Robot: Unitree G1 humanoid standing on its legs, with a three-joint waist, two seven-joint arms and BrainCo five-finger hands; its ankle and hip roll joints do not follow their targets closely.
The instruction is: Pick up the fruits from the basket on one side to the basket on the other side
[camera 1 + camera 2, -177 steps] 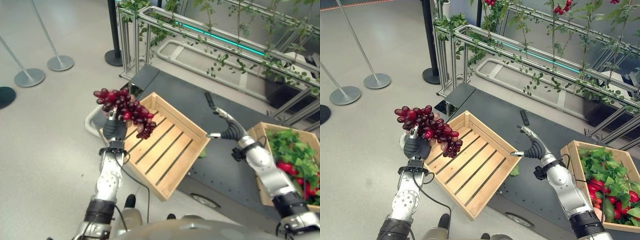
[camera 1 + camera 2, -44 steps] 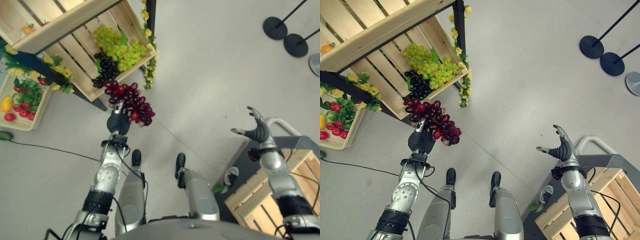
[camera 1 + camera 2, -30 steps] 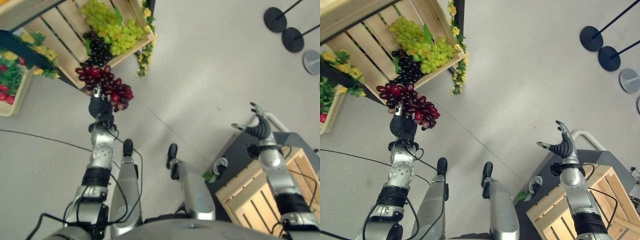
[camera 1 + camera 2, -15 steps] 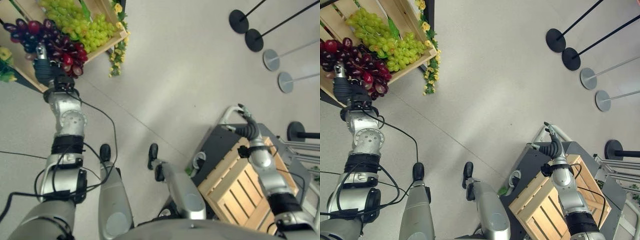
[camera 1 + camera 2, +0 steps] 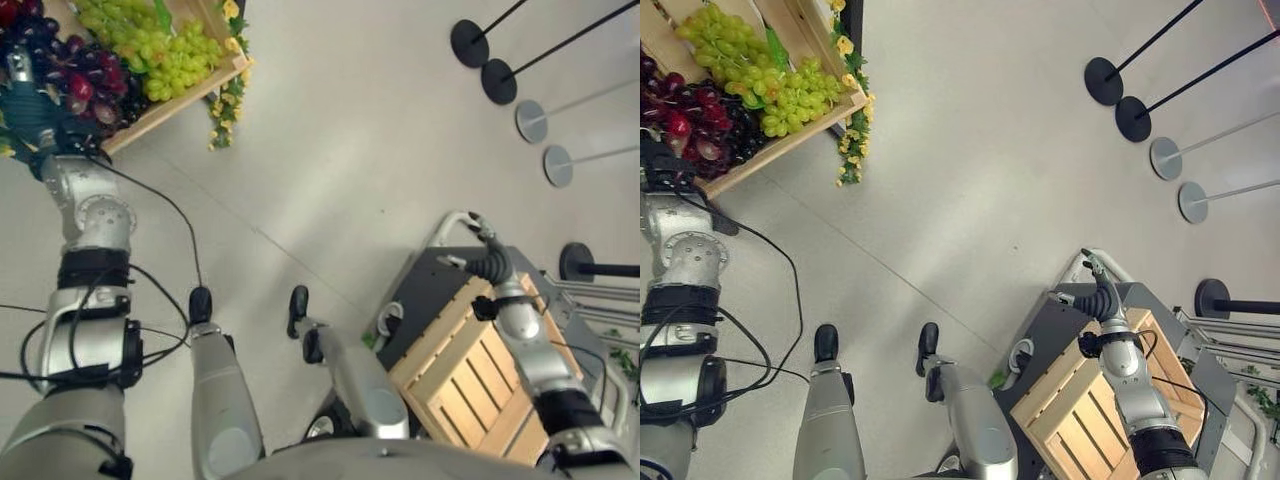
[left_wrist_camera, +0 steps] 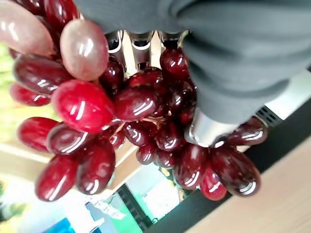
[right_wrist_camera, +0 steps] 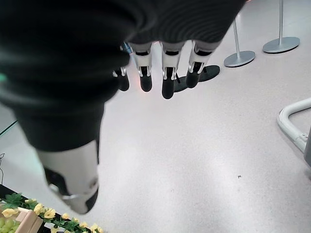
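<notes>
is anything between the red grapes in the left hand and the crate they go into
Nothing visible. The left hand holds the red grapes at the front edge of the wooden crate, beside the green grapes already inside.

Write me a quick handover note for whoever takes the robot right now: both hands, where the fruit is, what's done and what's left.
Left hand: shut on the red grapes, held up at the wooden crate on the stand.
Right hand: open, holding nothing, above the empty crate on the dark cart.
The stand's crate already holds green grapes and dark grapes.
Done: red grapes carried across to the stand.
Left: lower them into that crate, let go, then check for any more fruit to move.
</notes>
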